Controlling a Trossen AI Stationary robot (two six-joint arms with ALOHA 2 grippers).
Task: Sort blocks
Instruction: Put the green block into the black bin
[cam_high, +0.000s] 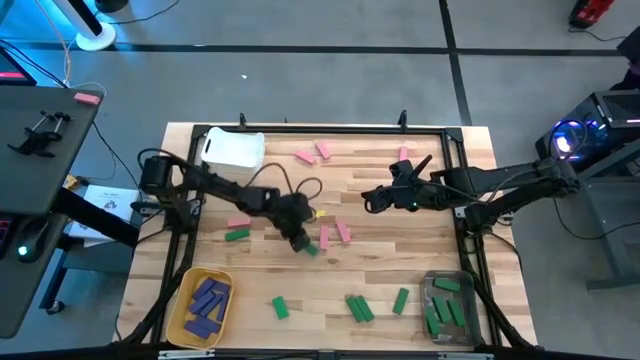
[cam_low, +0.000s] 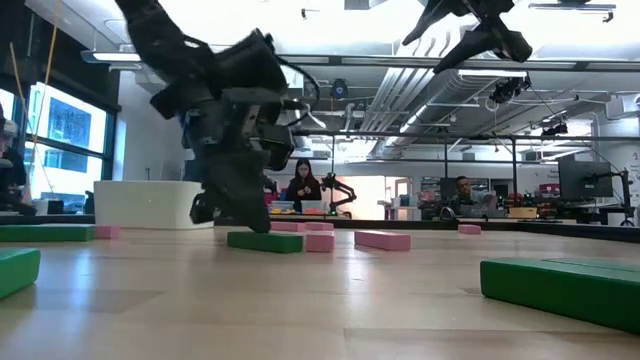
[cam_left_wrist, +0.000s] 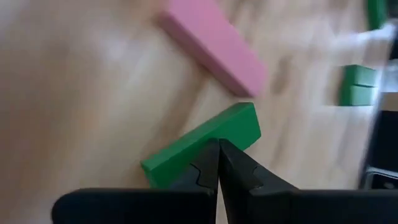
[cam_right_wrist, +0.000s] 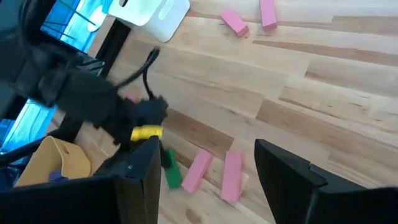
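Note:
My left gripper (cam_high: 300, 240) is shut and low over the middle of the table. Its fingertips (cam_left_wrist: 217, 149) point down at a green block (cam_left_wrist: 233, 127) lying flat on the wood. A pink block (cam_left_wrist: 214, 46) lies just beyond it, with another (cam_high: 344, 232) beside that one. In the low view the same green block (cam_low: 265, 241) lies beside the gripper (cam_low: 235, 210). My right gripper (cam_high: 375, 198) hangs high over the table's right half. It is open, with nothing between its fingers (cam_right_wrist: 140, 180). More pink blocks (cam_high: 314, 154) lie near the far edge. More green ones (cam_high: 358, 308) lie near the front. My left gripper's shut fingertips come slanting down from above at the green block's long near side (cam_left_wrist: 186, 155), about midway along it. The fingers themselves cover that spot, so I cannot tell whether they touch the block. The block lies flat on the table.
A white bin (cam_high: 232, 150) stands at the far left. A yellow bin (cam_high: 203, 305) with purple blocks sits at the near left. A clear bin (cam_high: 447, 305) with green blocks sits at the near right. Another green block (cam_high: 237, 235) and a pink one (cam_high: 238, 222) lie left of my left gripper.

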